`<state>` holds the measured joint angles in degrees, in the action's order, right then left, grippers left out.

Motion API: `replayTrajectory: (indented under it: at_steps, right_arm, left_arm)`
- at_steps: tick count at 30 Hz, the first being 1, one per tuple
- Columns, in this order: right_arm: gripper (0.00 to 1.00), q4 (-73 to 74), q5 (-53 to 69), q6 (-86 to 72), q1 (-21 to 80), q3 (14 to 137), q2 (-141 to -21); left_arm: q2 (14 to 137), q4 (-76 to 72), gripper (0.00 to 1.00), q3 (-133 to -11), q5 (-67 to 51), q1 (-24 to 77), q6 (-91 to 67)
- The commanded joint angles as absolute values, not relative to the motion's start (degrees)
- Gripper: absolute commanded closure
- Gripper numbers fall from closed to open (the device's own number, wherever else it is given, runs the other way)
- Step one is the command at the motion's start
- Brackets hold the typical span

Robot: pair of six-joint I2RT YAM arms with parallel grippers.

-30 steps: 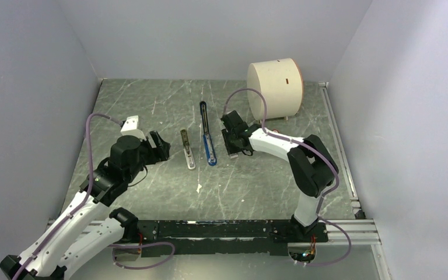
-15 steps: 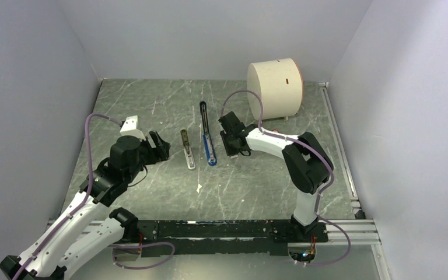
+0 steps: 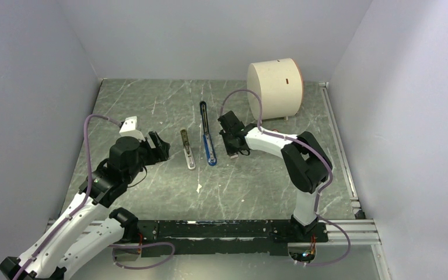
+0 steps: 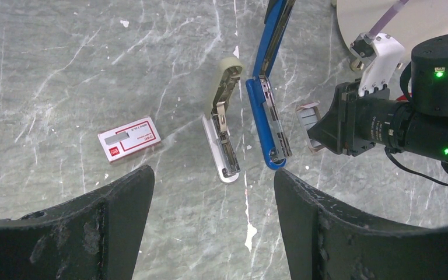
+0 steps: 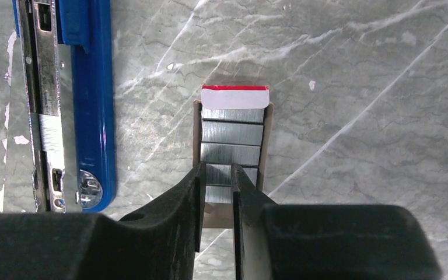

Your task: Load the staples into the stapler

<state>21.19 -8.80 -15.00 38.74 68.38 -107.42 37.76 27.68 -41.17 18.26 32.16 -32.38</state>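
**Bench state: stapler open with its arm raised, right claw over the staples**

**Surface and room.** The bench (image 3: 169,192) is dark grey-green stone-pattern with white veins. Plain pale walls (image 3: 210,35) close the left, far and right edges. A metal rail (image 3: 338,146) runs along the right edge. A cream drum (image 3: 274,87) lies on its side in the far right corner.

**Task item.** The stapler (image 3: 210,149) lies mid-bench, lengthways between the near and far edges. It is hinged fully open, with the blue base nearer and the thin black arm raised toward the far edge. Its grey metal channel faces up. In the right wrist view a short ribbed silvery section shows inside that channel. A second, smaller stapler, hinged open, lies just beside it, toward the left edge, not touching.

**Containers.**
- An open cardboard tray (image 5: 197,134) sits just beside the stapler, toward the right edge. It holds staples (image 5: 232,133) in stacked silver rows, with a red-edged white flap at its far end.
- A small white box (image 4: 129,138) with red print lies closed, toward the left edge beyond the smaller stapler.

**Claws.**
- The right gripper (image 5: 217,189) hangs over the near end of the tray. Its jaws stand a narrow slot apart, with staples visible through the gap. Nothing is seen clamped. Whether the tips touch the staples cannot be told.
- The left gripper (image 4: 213,227) is spread wide and holds nothing. It stands toward the left edge, well apart from the stapler.
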Motion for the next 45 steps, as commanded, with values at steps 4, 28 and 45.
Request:
replayTrajectory:
  at_steps: [4, 28, 45]
  right_arm:
    - [0.78, 20.03, -10.63, -15.25, 38.96, 68.32, -103.51]
    - [0.77, 19.34, -7.89, -20.38, 52.64, 59.62, -97.39]
    - [0.60, 21.59, -6.46, -19.69, 56.92, 58.79, -98.06]
  left_arm:
    - [37.52, 26.81, 0.20, -40.65, 19.08, 31.95, -32.79]
    - [38.01, 26.56, 0.20, -40.66, 19.30, 31.98, -32.71]
    - [38.76, 26.86, 0.20, -40.99, 19.54, 31.99, -32.62]
